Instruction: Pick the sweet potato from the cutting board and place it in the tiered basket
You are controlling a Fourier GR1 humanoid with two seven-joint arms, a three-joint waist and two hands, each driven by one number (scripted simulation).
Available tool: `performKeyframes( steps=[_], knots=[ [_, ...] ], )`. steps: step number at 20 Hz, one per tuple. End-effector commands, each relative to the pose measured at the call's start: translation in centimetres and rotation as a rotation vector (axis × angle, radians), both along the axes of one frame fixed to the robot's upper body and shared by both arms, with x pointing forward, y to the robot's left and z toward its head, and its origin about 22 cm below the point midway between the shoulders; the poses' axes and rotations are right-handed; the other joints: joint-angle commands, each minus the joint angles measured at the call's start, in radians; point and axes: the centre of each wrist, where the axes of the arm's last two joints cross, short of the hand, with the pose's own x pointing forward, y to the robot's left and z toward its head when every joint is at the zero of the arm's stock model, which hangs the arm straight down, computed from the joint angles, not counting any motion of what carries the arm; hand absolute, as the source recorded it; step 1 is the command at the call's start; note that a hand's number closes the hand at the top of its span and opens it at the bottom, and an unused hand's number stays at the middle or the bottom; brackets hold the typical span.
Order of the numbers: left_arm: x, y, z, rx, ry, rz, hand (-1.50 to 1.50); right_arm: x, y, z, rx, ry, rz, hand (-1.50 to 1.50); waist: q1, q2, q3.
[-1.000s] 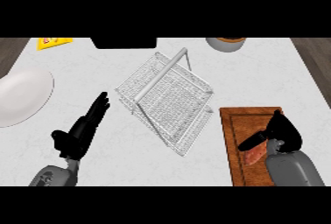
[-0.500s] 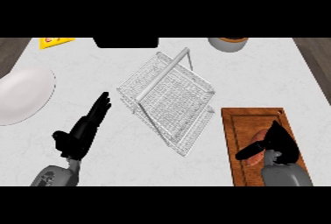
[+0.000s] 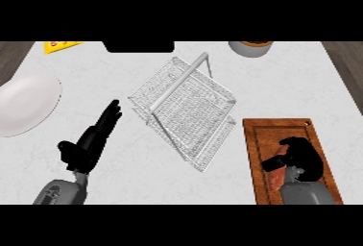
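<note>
Curling over the sweet potato [image 3: 275, 169], the right hand [image 3: 301, 158] sits low on the wooden cutting board [image 3: 284, 129], its fingers and thumb bent round the upper end of the reddish root. Only part of the sweet potato shows beside and below the hand, lying on the board's near half; whether it is lifted off the wood cannot be told from this steep view. So the grasp looks made or nearly made, and that is as far as the task appears to stand. Carrying it across and setting it down are left to do: the wire tiered basket [image 3: 186, 111] stands just left of the board with nothing in its trays. Over at the view's left, the left hand [image 3: 90, 140] rests with straight fingers, holding nothing, near a white plate [image 3: 25, 102].
</note>
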Motion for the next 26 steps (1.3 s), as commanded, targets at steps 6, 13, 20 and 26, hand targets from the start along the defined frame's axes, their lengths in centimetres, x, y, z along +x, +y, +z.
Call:
performKeyframes(
  steps=[6, 13, 20, 26],
  knots=[
    [1.1, -1.1, -0.3, -0.007, 0.003, -0.004, 0.00, 0.8, 1.4, 1.6, -0.049, -0.044, -0.073, 1.50, 0.000, 0.002, 0.002],
    [-0.5, 1.0, 0.0, 0.018, 0.005, 0.049, 0.00, -10.9, 3.3, -0.7, -0.139, -0.023, 0.200, 1.50, -0.034, -0.010, 0.000],
    [-1.7, -1.3, -0.4, -0.001, -0.001, 0.020, 0.00, -18.8, 4.0, 3.2, -0.276, -0.182, 0.225, 1.50, -0.022, -0.007, 0.001],
    [0.0, 0.1, 0.8, 0.008, 0.018, 0.033, 0.00, -17.8, 6.2, 9.7, -0.091, -0.670, 0.208, 1.50, -0.024, -0.009, 0.001]
  ],
)
